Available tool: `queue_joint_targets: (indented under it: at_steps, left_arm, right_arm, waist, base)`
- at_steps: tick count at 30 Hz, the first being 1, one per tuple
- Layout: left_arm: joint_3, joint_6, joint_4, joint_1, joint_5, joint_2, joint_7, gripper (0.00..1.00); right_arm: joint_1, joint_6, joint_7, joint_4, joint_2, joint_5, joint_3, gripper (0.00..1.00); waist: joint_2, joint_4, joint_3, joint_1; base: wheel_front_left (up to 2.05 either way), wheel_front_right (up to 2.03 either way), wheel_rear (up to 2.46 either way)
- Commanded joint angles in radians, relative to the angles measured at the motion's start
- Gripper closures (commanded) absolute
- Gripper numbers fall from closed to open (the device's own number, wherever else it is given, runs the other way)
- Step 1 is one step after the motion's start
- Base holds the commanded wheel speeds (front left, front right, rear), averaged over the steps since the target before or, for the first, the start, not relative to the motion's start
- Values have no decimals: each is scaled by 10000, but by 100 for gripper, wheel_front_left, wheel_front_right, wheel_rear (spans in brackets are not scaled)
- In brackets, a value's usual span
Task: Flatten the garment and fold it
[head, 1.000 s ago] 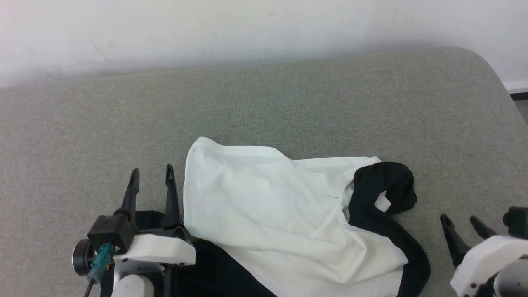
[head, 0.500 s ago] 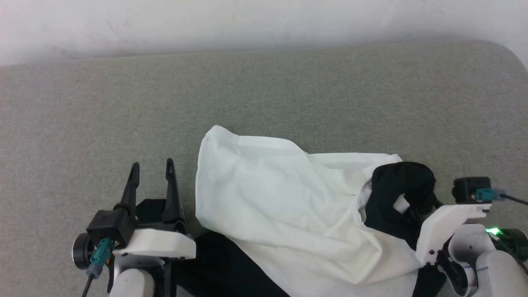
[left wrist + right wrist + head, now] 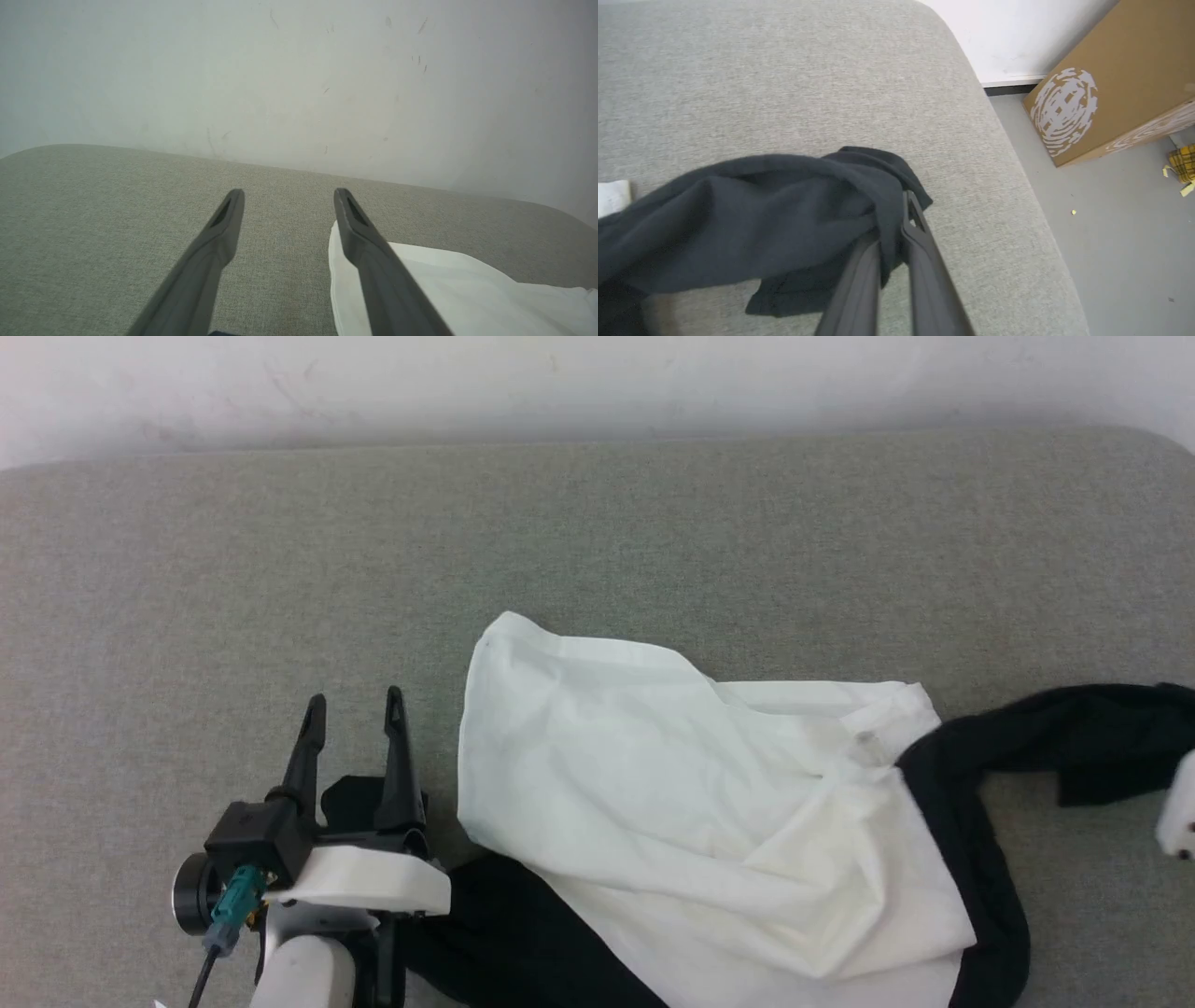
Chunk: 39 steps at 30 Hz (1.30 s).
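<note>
Just now the black sleeve (image 3: pixel 1074 733), a second ago bunched against the white body of the garment (image 3: pixel 691 803), has been drawn out toward the right edge of the head view. That is a real gain for flattening, I judge, though the body lies rumpled at centre-right of the grey bench (image 3: pixel 560 541) and the other sleeve (image 3: pixel 504 933) is tucked at the lower left, so folding is some way off. The right end effector (image 3: pixel 894 219), open a second ago, has clamped nearly closed on the sleeve's end. The left end effector (image 3: pixel 355 698) hangs fully spread at the lower left, holding nothing, just beside the garment's white edge.
</note>
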<state>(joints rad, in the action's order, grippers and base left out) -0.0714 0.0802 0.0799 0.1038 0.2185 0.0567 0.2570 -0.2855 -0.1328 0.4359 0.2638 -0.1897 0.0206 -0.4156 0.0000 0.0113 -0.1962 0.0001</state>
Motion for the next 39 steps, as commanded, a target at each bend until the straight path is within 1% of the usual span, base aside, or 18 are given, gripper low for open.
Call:
queue_joint_targets:
  at_steps: [1,2,3,4,5,8,11,12,14,16,19,22,25,29,34,35,38,39]
  left_arm:
    - [-16,-29,13,83,-26,-33,47,0]
    - [-23,-31,15,72,-20,-36,47,0]
    - [-29,-32,15,63,-18,-38,47,0]
    - [-39,-35,15,56,-20,-40,47,0]
    - [-47,-38,9,51,-26,-42,47,0]
    - [-51,-46,-21,8,-43,-46,47,0]
    - [-54,-68,-31,-45,-58,-49,47,0]
    - [-63,-77,-29,-63,-60,-50,47,0]
    - [-76,-89,-20,-100,-61,-52,47,0]
    - [-100,-100,-21,-133,-61,-54,47,0]
    - [-148,-106,-53,-137,-54,-56,47,0]
    - [-218,-104,-103,-88,-48,-59,47,0]
    - [-327,-95,-138,-21,-23,-61,47,0]
    - [-498,-8,-150,97,93,-62,47,0]
    - [-698,96,-178,217,224,-63,47,0]
    - [-698,96,-178,217,224,-63,47,0]
    - [-836,172,-180,347,318,-63,47,0]
    - [-882,197,-180,386,348,-63,47,0]
  right_arm:
    - [-78,21,-59,-28,10,181,-248,100]
    - [-62,21,-61,-37,47,287,-481,100]
    - [-28,21,-60,-41,101,354,-643,91]
    - [28,21,-62,-54,154,397,-735,11]
    - [108,21,-90,-93,173,438,-733,0]
    - [357,21,-393,-475,217,409,-400,0]
    - [550,21,-1204,-1251,287,218,131,0]
    - [640,21,-1524,-1540,219,127,600,0]
    - [710,21,-2032,-2078,224,-419,1603,0]
    - [860,21,-2215,-2399,-105,-1098,2963,0]
    - [758,21,-2276,-2659,-862,-1853,4912,0]
    - [331,21,-1990,-2408,-1564,-2396,6614,0]
    - [-349,21,-1506,-1830,-2195,-2947,8183,0]
    - [-1433,21,-841,-1034,-2733,-3637,9895,0]
    - [-2649,21,389,-163,-3126,-4420,11650,0]
    - [-2649,21,389,-163,-3126,-4420,11650,0]
    - [-3199,21,1411,267,-3349,-4943,12561,0]
    - [-3348,21,1846,396,-3438,-5101,12864,38]
  waist:
    - [0,-4,25,-1]
    - [0,-4,38,-1]
    - [0,-4,54,-1]
    - [0,4,76,-1]
    - [0,16,113,-1]
    - [0,50,213,-1]
    - [0,90,313,-1]
    - [0,111,349,-1]
    - [0,139,413,-1]
    - [0,181,445,-1]
    - [0,286,416,-1]
    - [0,445,303,-1]
    - [0,671,135,-1]
    - [0,1029,-96,-1]
    - [0,1428,-379,-1]
    - [0,1428,-379,-1]
    - [0,1640,-532,-1]
    - [0,1701,-571,-1]
  base:
    - [0,0,0]
    - [0,0,0]
    - [0,0,0]
    - [0,0,0]
    - [0,0,0]
    - [0,0,0]
    - [0,0,0]
    - [0,0,0]
    - [0,0,0]
    - [0,0,0]
    - [0,0,0]
    - [0,0,0]
    - [0,0,0]
    - [0,0,0]
    - [0,0,0]
    - [0,0,0]
    - [0,0,0]
    - [0,0,0]
